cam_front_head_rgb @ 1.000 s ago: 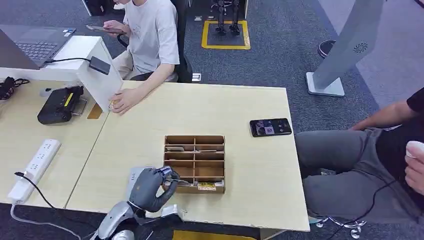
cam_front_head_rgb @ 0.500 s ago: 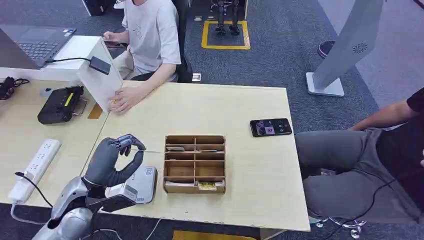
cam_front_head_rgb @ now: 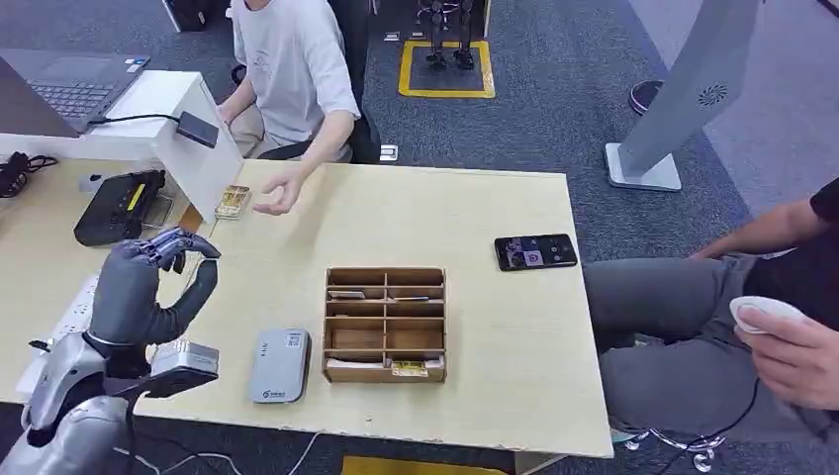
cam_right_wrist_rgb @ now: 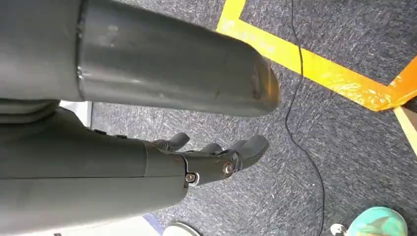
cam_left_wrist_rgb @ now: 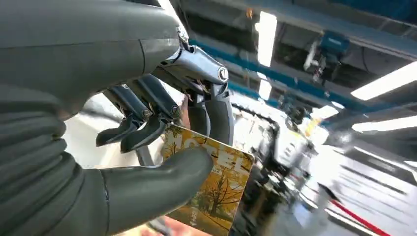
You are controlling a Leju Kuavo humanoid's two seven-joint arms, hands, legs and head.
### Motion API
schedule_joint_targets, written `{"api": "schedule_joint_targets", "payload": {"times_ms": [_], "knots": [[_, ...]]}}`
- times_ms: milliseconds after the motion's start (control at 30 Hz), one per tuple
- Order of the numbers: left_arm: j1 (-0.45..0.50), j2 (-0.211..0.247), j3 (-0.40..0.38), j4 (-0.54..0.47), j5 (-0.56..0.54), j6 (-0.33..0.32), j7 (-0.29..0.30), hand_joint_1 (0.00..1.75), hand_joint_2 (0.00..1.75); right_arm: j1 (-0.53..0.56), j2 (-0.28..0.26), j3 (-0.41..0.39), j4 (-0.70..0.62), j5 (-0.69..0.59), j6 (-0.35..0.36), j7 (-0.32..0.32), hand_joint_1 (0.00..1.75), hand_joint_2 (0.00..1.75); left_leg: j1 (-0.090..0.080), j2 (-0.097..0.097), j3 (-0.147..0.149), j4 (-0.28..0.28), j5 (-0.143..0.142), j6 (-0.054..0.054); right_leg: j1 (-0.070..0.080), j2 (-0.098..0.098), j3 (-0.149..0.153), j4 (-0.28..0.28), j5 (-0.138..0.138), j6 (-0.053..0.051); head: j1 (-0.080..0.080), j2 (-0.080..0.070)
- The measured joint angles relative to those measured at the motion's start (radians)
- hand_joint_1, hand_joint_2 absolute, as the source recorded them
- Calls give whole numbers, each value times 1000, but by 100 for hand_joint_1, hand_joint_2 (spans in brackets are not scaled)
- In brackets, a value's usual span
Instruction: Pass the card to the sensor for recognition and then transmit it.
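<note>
The wooden table (cam_front_head_rgb: 475,208) stands on grey carpet (cam_front_head_rgb: 554,109); at 9 o'clock my left hand (cam_front_head_rgb: 148,292) pinches the card (cam_left_wrist_rgb: 211,191), its face partly covered; my right hand (cam_right_wrist_rgb: 216,157) hangs loosely released.

In the left wrist view the card (cam_left_wrist_rgb: 211,184) is partly covered by the thumb and fingers (cam_left_wrist_rgb: 147,129) of the left hand (cam_left_wrist_rgb: 123,147), and its print is only partly legible. The background there is blurred. In the head view the card cannot be made out in that hand. The right hand (cam_right_wrist_rgb: 196,162) is partly hidden behind the right thumb. The contents of the wooden organizer (cam_front_head_rgb: 385,324) are too small to be identified.
</note>
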Motion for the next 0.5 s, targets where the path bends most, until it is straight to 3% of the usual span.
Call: {"api": "schedule_joint_targets", "payload": {"times_ms": [133, 233, 500], "knots": [[-86, -6, -1, 66, -78, -23, 124, 175, 175, -6, 0, 0, -3, 8, 0, 2, 0, 0, 0, -1, 0, 0, 1, 1, 0, -2, 0, 0, 0, 0, 0, 0], [-161, -12, -1, 149, -125, -37, 182, 175, 175, -8, -1, 2, -6, 13, 1, 3, 0, 0, 0, -1, 0, 0, 2, 1, 0, -2, 1, 0, 1, 0, 0, 0], [-205, -21, -2, 240, -171, -30, 203, 175, 175, 1, -13, 8, -4, 24, -1, 11, 0, 0, 0, 0, -1, 0, 2, 1, 0, 0, 1, 0, 2, 0, 0, 0]]}}
